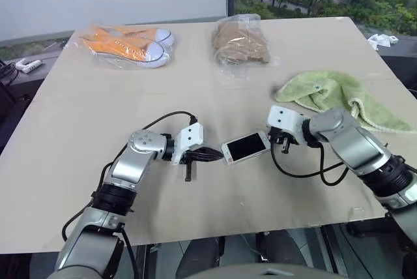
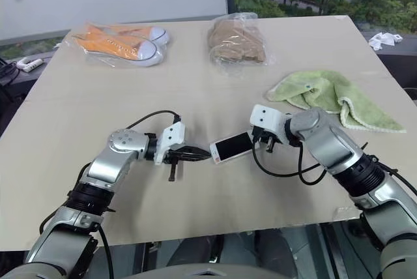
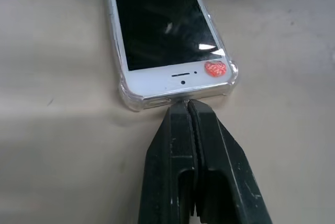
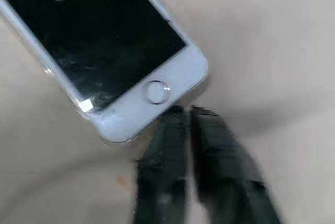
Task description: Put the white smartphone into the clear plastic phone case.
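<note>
The white smartphone lies screen up between my two grippers, near the table's front middle. It sits inside the clear plastic phone case, whose rim wraps its edges. My left gripper is shut, its tips touching the case rim at the earpiece end, beside a red sticker. My right gripper stands at the home-button end. Its fingers are slightly apart, just off the phone and holding nothing.
Orange sneakers in a clear bag lie at the back left. A bagged tan cloth is at the back middle, and a green towel lies to the right. The table's front edge runs close below the arms.
</note>
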`<state>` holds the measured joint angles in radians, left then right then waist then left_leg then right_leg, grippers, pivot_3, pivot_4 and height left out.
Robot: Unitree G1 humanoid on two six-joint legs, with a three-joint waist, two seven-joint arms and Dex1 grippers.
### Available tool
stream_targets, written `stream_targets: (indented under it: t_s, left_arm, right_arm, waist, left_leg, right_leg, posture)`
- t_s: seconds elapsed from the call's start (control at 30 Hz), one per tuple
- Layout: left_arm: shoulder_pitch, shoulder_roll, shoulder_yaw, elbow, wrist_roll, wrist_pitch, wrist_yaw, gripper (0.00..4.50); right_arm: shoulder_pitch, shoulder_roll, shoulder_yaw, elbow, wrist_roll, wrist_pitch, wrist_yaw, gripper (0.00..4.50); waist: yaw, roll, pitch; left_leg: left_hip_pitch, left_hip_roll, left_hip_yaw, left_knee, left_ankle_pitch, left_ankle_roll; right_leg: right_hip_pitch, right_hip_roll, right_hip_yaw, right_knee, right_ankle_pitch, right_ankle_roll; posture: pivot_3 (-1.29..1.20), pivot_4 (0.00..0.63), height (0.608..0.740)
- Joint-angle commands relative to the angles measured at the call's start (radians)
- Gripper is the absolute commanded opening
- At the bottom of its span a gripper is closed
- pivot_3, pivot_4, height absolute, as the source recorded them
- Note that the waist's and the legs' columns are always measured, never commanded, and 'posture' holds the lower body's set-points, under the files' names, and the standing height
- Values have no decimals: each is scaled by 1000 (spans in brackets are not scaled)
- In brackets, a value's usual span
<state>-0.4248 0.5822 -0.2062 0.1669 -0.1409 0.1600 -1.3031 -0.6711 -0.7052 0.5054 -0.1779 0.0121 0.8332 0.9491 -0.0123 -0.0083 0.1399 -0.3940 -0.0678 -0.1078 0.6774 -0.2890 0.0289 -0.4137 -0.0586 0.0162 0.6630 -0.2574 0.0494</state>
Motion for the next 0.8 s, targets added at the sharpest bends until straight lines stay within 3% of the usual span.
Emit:
stream_targets:
  t_s: [0.03,0.07,0.17,0.27,0.37,0.57,0.8]
  left_arm:
    - [-12,23,20,-20,-9,-27,9,0]
    - [-15,35,30,-8,-9,-33,10,0]
    - [-16,68,53,5,-15,-45,7,0]
    - [-7,83,58,-16,-29,-40,6,0]
    - [-5,90,73,-36,-48,-24,9,0]
    - [-22,52,106,-75,-129,32,37,0]
    - [-5,-24,52,-102,-131,47,71,0]
  right_arm:
    - [17,-19,-48,-72,26,15,18,2490]
    - [31,-38,-66,-84,21,22,9,3214]
    - [74,-75,-137,-107,25,36,-21,3873]
    - [102,-56,-216,-116,61,44,-49,3873]
    - [120,-38,-287,-113,94,33,-72,2979]
    - [173,38,-408,-129,209,-12,-85,89]
    - [337,151,-427,-167,285,-199,-85,26]
  waist:
    - [-1,0,0]
    - [-2,0,0]
    - [-1,0,0]
    - [0,0,0]
    - [-1,0,0]
    - [-1,0,0]
    - [1,0,0]
  left_leg:
    - [0,0,0,-1,0,0]
    - [0,0,0,-1,0,0]
    - [0,0,0,-1,0,0]
    - [-1,0,0,-1,0,0]
    - [0,0,0,-1,0,0]
    - [-1,0,0,-1,0,0]
    - [-1,0,0,-1,0,0]
  right_leg:
    - [0,0,0,0,0,0]
    - [0,0,0,0,0,0]
    - [0,0,0,-1,0,0]
    - [0,0,0,-1,0,0]
    - [0,0,0,-1,0,0]
    - [0,0,0,-1,0,0]
    - [0,0,0,-1,0,0]
  posture:
    - [0,150,740]
    - [0,150,740]
    - [0,150,740]
    - [0,150,740]
    - [0,150,740]
    - [0,150,740]
    - [0,150,740]
